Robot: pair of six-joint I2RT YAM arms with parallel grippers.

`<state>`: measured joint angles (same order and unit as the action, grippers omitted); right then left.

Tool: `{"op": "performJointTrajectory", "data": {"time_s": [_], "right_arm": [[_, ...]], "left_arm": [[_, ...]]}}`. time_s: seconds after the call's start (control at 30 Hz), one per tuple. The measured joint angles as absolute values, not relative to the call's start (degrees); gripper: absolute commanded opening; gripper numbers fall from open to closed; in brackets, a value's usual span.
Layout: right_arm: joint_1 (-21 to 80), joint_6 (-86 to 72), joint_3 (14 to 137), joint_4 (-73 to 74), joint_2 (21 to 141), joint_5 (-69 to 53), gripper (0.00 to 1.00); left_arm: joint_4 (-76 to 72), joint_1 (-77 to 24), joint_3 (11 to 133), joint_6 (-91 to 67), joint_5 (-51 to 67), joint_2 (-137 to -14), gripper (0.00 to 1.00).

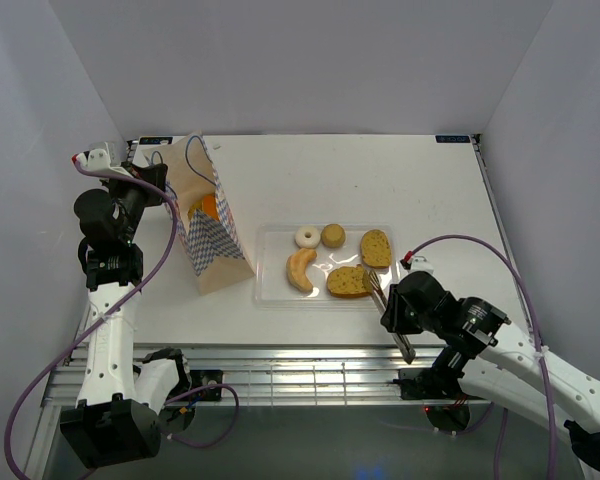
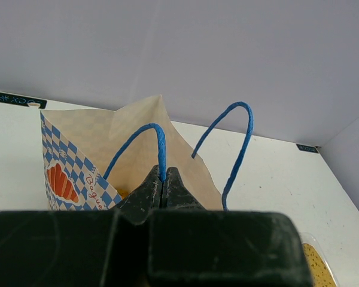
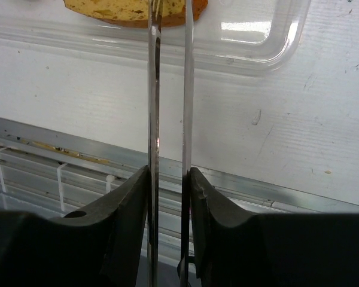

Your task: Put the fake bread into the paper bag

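The right gripper [image 3: 169,179] clamps the two thin arms of metal tongs [image 3: 154,89], which are squeezed nearly together. Their tips reach the near toast slice [image 3: 131,8]; I cannot tell whether they pinch it. That slice lies in the clear tray [image 1: 270,292] by the table's [image 1: 380,180] near edge, with a second toast slice [image 1: 376,248], crescent [image 1: 300,270], white ring [image 1: 307,237] and small bun [image 1: 332,236]. The left gripper [image 2: 164,186] is closed on a blue cord handle [image 2: 160,140] of the paper bag [image 1: 212,250], which stands near the left edge with orange bread [image 1: 208,207] inside.

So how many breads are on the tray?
5. White ring and small bun at the back, toast at the right, crescent front left, second toast front middle. Something orange shows in the bag; more may hide there.
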<state>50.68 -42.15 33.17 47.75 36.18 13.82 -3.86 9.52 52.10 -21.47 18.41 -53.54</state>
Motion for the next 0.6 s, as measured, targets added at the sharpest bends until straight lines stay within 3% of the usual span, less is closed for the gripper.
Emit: {"op": "performJointTrajectory", "data": {"time_s": [0.4, 0.6], "right_arm": [[50.7, -41.8, 33.8, 46.6, 37.9, 13.3, 0.08], [50.7, -40.8, 39.6, 46.5, 39.5, 13.3, 0.08]], "left_arm": [[-3.8, 9.3, 52.1, -21.5, 18.4, -53.5, 0.0], [-3.8, 9.3, 52.1, -21.5, 18.4, -53.5, 0.0]]}}
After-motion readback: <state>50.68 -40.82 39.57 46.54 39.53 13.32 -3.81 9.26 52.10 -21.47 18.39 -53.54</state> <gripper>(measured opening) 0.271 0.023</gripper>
